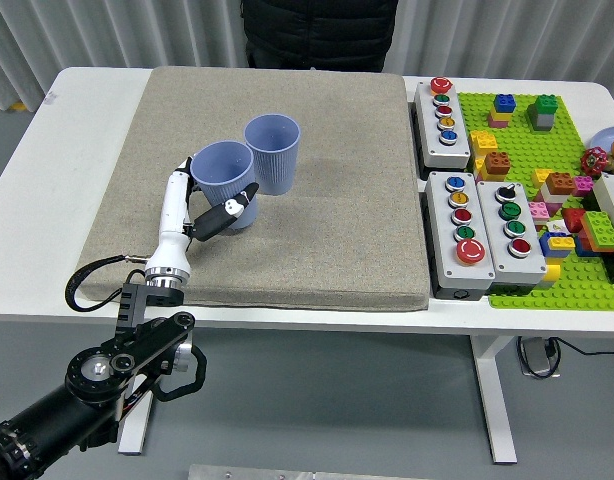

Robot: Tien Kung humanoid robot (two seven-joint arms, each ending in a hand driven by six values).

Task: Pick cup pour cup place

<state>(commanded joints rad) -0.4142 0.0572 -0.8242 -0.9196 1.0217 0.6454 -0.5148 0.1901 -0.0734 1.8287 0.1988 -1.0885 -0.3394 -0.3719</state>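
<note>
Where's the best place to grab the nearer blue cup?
Probably round its side wall below the rim, from the left. The nearer cup stands upright, the other cup crowds its right, and the left hand already wraps it there.

L arm comes in from the lower-left corner, black links w/ round silver joints, then a white forearm section running up and slightly right over the table. L hand (209, 200) at its end: black thumb w/ white tip angled up-right, other fingers (187, 166) curled round the far left side, closed on a blue cup (224, 172). Wrist roughly straight w/ forearm. A black cable loops out left of the wrist joint. R arm out of shot.
</note>
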